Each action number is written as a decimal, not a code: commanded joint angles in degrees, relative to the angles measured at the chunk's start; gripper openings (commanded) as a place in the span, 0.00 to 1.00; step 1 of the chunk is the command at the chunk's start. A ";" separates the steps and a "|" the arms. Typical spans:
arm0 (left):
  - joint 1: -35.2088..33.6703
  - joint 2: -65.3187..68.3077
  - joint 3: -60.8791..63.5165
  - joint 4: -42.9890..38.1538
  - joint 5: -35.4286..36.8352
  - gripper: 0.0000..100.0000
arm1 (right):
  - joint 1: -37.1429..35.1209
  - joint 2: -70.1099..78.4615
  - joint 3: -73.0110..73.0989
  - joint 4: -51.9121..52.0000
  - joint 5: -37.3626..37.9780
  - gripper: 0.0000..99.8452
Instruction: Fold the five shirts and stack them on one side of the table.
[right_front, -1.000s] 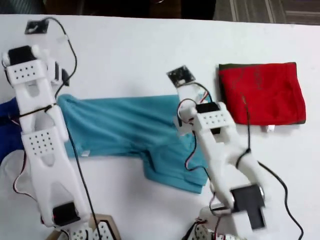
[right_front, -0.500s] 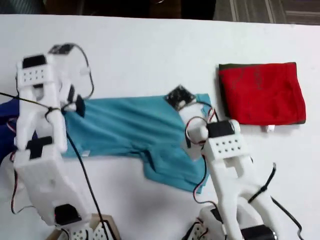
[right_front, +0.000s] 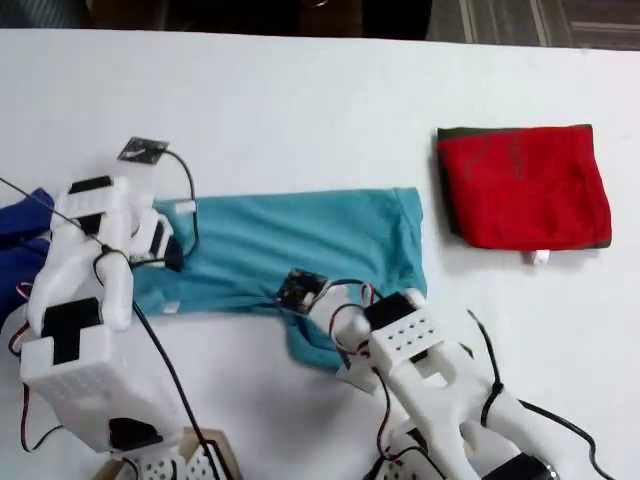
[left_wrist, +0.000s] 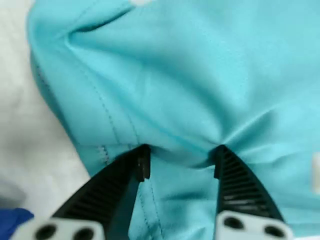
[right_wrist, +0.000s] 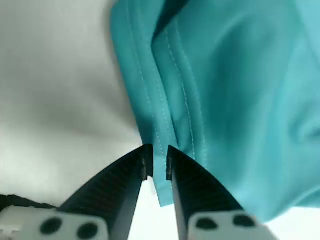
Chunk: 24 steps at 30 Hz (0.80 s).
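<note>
1. The teal shirt (right_front: 300, 235) lies spread lengthwise across the middle of the white surface (right_front: 300, 80). It is partly folded, and a flap of it hangs toward the near edge.
2. The left gripper (left_wrist: 181, 160) sits on the teal shirt's left end. Its jaws are wide, both tips press into the cloth, and a small ridge of fabric bunches between them.
3. The right gripper (right_wrist: 156, 162) is at the near edge of the teal shirt, by the hanging flap. Its jaws are narrow and pinch the stitched hem between the tips.
4. The red shirt (right_front: 522, 187) is folded into a neat rectangle. It rests on the right side of the surface, apart from the teal shirt.
5. A blue garment (right_front: 20, 225) lies at the left edge, partly hidden behind the left arm.
</note>
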 joint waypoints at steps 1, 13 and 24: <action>0.44 0.09 0.57 -0.88 -0.53 0.23 | -3.74 -2.33 -0.97 -0.40 0.35 0.06; 0.44 0.09 0.66 -0.88 -0.53 0.23 | -4.79 -1.80 -3.52 -0.57 0.35 0.21; 0.44 0.09 0.66 -0.88 -0.53 0.23 | -1.71 -1.71 0.35 -6.37 0.44 0.21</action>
